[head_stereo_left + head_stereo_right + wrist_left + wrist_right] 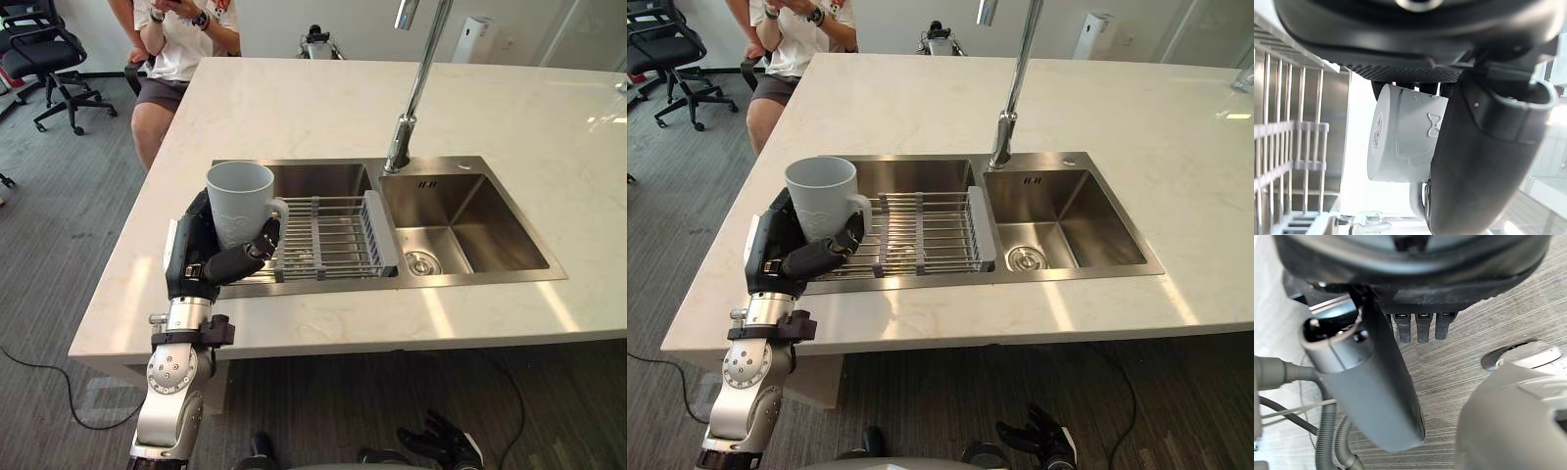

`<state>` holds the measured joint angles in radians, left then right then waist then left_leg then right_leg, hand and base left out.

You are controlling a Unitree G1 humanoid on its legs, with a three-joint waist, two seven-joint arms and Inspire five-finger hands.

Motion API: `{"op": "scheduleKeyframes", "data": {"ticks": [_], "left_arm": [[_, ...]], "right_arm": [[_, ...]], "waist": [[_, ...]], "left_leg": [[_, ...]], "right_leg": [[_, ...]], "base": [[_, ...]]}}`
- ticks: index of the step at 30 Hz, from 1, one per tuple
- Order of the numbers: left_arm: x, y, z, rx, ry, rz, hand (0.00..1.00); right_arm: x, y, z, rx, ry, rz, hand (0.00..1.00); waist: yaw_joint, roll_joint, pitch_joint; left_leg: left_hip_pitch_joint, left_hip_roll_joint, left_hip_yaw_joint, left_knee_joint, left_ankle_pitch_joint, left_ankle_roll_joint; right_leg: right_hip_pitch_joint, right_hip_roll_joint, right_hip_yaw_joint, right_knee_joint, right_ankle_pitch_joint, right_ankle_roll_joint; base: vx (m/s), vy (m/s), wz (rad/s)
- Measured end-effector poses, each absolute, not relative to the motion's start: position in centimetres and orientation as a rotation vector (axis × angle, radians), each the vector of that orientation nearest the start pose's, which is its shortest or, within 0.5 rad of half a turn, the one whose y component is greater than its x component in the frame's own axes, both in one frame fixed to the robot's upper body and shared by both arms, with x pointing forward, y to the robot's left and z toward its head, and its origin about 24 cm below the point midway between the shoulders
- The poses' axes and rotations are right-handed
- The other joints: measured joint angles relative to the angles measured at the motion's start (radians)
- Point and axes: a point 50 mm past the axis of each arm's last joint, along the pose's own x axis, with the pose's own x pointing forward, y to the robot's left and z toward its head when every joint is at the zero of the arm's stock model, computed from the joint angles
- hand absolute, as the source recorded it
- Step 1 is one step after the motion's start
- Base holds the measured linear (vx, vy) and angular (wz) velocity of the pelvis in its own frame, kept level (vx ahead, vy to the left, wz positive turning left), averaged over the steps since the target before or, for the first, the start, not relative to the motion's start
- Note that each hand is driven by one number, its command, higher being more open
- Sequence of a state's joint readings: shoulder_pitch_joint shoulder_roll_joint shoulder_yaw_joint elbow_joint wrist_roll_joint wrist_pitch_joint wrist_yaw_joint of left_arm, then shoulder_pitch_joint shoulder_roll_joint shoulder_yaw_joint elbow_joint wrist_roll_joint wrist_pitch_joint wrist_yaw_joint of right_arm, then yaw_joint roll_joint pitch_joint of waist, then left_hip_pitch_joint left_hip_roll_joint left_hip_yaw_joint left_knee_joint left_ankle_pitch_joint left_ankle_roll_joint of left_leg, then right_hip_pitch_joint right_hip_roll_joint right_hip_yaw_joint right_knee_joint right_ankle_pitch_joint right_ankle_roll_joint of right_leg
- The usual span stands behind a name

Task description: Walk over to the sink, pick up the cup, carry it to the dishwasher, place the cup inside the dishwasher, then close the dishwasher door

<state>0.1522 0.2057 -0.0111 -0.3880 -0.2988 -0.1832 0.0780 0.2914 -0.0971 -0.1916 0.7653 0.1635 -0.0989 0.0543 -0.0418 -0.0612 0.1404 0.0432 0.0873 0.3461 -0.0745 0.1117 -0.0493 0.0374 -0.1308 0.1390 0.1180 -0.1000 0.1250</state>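
A pale grey cup (239, 200) with a handle stands upright in my left hand (211, 257), above the left edge of the steel sink (460, 269). The hand's fingers and thumb curl round the cup's body; the left wrist view shows the cup (1400, 132) pressed between thumb (1474, 161) and palm. A wire drying rack (338, 235) spans the sink's left basin just right of the cup. My right hand (441, 441) hangs low over the floor, its fingers (1422, 325) relaxed and holding nothing.
A tall faucet (416, 88) rises behind the sink's divider. The pale stone counter (323, 98) stretches far and right. A seated person (171, 44) is at the counter's far left corner, with a black office chair (44, 59) beyond.
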Motion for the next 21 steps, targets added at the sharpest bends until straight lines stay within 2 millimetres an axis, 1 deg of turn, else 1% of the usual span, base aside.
{"op": "scheduleKeyframes", "data": {"ticks": [1, 2, 3, 4, 5, 6, 7, 8, 10, 11, 12, 13, 14, 15, 16, 17, 18, 19, 20, 21], "left_arm": [[21.2, 17.9, 12.3, -0.126, -0.437, 0.019, 0.30], [21.0, 17.5, 12.8, -0.142, -0.465, 0.010, 0.30], [21.0, 17.3, 12.9, -0.151, -0.477, 0.007, 0.30], [21.1, 16.8, 13.2, -0.171, -0.490, -0.009, 0.30], [21.1, 16.4, 13.3, -0.182, -0.495, -0.022, 0.30], [21.1, 16.2, 13.5, -0.196, -0.509, -0.023, 0.30], [21.1, 16.2, 13.6, -0.199, -0.516, -0.022, 0.30], [21.1, 16.2, 13.5, -0.204, -0.514, -0.019, 0.30], [20.9, 16.3, 13.4, -0.206, -0.508, -0.011, 0.30], [20.8, 16.6, 13.3, -0.203, -0.512, 0.007, 0.30], [20.7, 16.8, 13.4, -0.207, -0.519, 0.024, 0.30], [20.7, 16.8, 13.5, -0.213, -0.523, 0.029, 0.30], [20.8, 16.8, 13.5, -0.228, -0.527, 0.039, 0.30], [20.9, 16.4, 13.2, -0.239, -0.505, 0.030, 0.30], [20.8, 16.3, 13.0, -0.239, -0.495, 0.022, 0.30], [20.8, 16.0, 13.0, -0.240, -0.492, 0.009, 0.30], [20.8, 16.0, 13.0, -0.239, -0.493, 0.005, 0.30], [20.9, 15.9, 13.2, -0.235, -0.498, -0.002, 0.30], [20.9, 15.6, 13.2, -0.244, -0.498, -0.014, 0.30], [20.9, 15.4, 13.2, -0.248, -0.497, -0.024, 0.30]], "right_arm": [[7.9, -22.5, -13.6, 0.131, 0.874, -0.338, 0.90], [8.5, -22.5, -13.2, 0.129, 0.841, -0.344, 0.90], [8.8, -22.6, -13.1, 0.128, 0.828, -0.345, 0.90], [9.2, -22.6, -12.8, 0.127, 0.808, -0.351, 0.90], [9.3, -22.7, -12.7, 0.128, 0.800, -0.358, 0.90], [9.8, -22.6, -12.6, 0.136, 0.785, -0.363, 0.90], [9.9, -22.4, -12.6, 0.145, 0.783, -0.364, 0.90], [9.5, -22.2, -12.8, 0.164, 0.790, -0.372, 0.90], [9.3, -22.4, -12.8, 0.166, 0.796, -0.379, 0.90], [9.5, -22.5, -12.8, 0.161, 0.791, -0.378, 0.90], [10.3, -22.6, -12.6, 0.150, 0.776, -0.368, 0.90], [10.8, -22.6, -12.4, 0.149, 0.764, -0.363, 0.90], [11.8, -22.7, -12.2, 0.147, 0.742, -0.360, 0.90], [12.0, -22.8, -12.3, 0.144, 0.746, -0.365, 0.90], [11.8, -22.7, -12.5, 0.148, 0.758, -0.371, 0.90], [11.5, -22.7, -12.7, 0.151, 0.773, -0.375, 0.90], [11.6, -22.8, -12.7, 0.149, 0.773, -0.379, 0.90], [11.6, -23.1, -12.6, 0.142, 0.767, -0.396, 0.90], [11.6, -23.4, -12.5, 0.135, 0.760, -0.412, 0.90], [11.4, -23.7, -12.5, 0.130, 0.761, -0.425, 0.90]], "waist": [[0.003, -0.002, 0.000], [0.002, -0.002, 0.000], [0.000, -0.001, 0.000], [-0.002, 0.001, 0.002], [0.001, 0.003, 0.002], [0.005, 0.023, 0.003], [0.004, 0.025, 0.006], [0.009, 0.023, 0.006], [0.031, 0.019, 0.003], [0.053, 0.007, -0.009], [0.068, 0.021, -0.016], [0.074, 0.028, -0.019], [0.077, 0.050, -0.005], [0.069, 0.069, 0.014], [0.064, 0.071, 0.016], [0.060, 0.074, 0.017], [0.057, 0.075, 0.018], [0.041, 0.069, 0.020], [0.033, 0.063, 0.026], [0.032, 0.059, 0.029]], "left_leg": [[-0.027, 0.010, 0.010, 0.047, -0.021, 0.005], [-0.060, 0.023, 0.017, 0.110, -0.055, 0.008], [-0.077, 0.030, 0.019, 0.141, -0.072, 0.013], [-0.099, 0.041, 0.019, 0.189, -0.099, 0.025], [-0.105, 0.048, 0.019, 0.203, -0.108, 0.034], [-0.117, 0.067, 0.023, 0.198, -0.105, 0.049], [-0.120, 0.071, 0.018, 0.198, -0.099, 0.058], [-0.121, 0.067, 0.013, 0.193, -0.089, 0.072], [-0.128, 0.054, 0.016, 0.192, -0.075, 0.091], [-0.156, 0.039, 0.023, 0.194, -0.062, 0.087], [-0.205, 0.038, 0.023, 0.195, -0.044, 0.078], [-0.230, 0.040, 0.021, 0.194, -0.030, 0.076], [-0.265, 0.050, 0.009, 0.201, 0.001, 0.077], [-0.268, 0.063, -0.013, 0.202, 0.027, 0.066], [-0.268, 0.069, -0.025, 0.203, 0.038, 0.059], [-0.272, 0.080, -0.049, 0.205, 0.055, 0.044], [-0.278, 0.083, -0.066, 0.202, 0.070, 0.027], [-0.288, 0.072, -0.113, 0.179, 0.096, -0.038], [-0.307, 0.077, -0.116, 0.306, 0.008, 0.003], [-0.308, 0.075, -0.114, 0.380, -0.045, 0.034]], "right_leg": [[-0.009, 0.000, 0.002, 0.000, 0.017, 0.004], [-0.028, 0.000, -0.028, 0.015, 0.034, 0.005], [-0.043, 0.000, -0.052, 0.037, 0.037, 0.004], [-0.073, 0.001, -0.091, 0.095, 0.038, 0.003], [-0.084, 0.001, -0.113, 0.111, 0.053, -0.004], [-0.093, 0.015, -0.123, 0.159, 0.028, -0.010], [-0.110, 0.025, -0.129, 0.266, -0.017, -0.014], [-0.113, 0.040, -0.145, 0.439, -0.095, 0.008], [-0.078, 0.049, -0.155, 0.501, -0.131, 0.008], [-0.045, 0.047, -0.178, 0.422, -0.153, -0.029], [-0.034, 0.056, -0.182, 0.298, -0.167, -0.047], [-0.028, 0.061, -0.183, 0.235, -0.168, -0.048], [-0.008, 0.080, -0.187, 0.143, -0.151, -0.066], [0.014, 0.101, -0.204, 0.115, -0.128, -0.076], [0.016, 0.110, -0.210, 0.111, -0.124, -0.080], [0.020, 0.126, -0.226, 0.116, -0.119, -0.088], [0.018, 0.130, -0.236, 0.118, -0.116, -0.094], [0.009, 0.119, -0.277, 0.113, -0.105, -0.114], [0.004, 0.108, -0.301, 0.113, -0.095, -0.127], [0.003, 0.099, -0.309, 0.114, -0.090, -0.131]], "base": [[-0.06, -0.009, -0.32], [-0.08, -0.017, -0.30], [-0.11, -0.023, -0.19], [-0.13, -0.002, -0.11], [-0.15, 0.017, -0.08], [-0.13, 0.026, 0.02], [-0.12, 0.006, 0.23], [-0.09, -0.014, 0.30], [-0.11, -0.041, 0.13], [-0.17, -0.060, -0.12], [-0.14, -0.046, -0.16], [-0.15, -0.024, -0.12], [-0.15, -0.021, 0.13], [-0.17, -0.024, 0.22], [-0.19, -0.050, 0.39], [-0.16, -0.047, 0.30], [-0.22, -0.057, 0.55], [-0.26, -0.048, 0.62], [-0.22, -0.035, 0.65], [-0.22, 0.016, 0.48]]}}
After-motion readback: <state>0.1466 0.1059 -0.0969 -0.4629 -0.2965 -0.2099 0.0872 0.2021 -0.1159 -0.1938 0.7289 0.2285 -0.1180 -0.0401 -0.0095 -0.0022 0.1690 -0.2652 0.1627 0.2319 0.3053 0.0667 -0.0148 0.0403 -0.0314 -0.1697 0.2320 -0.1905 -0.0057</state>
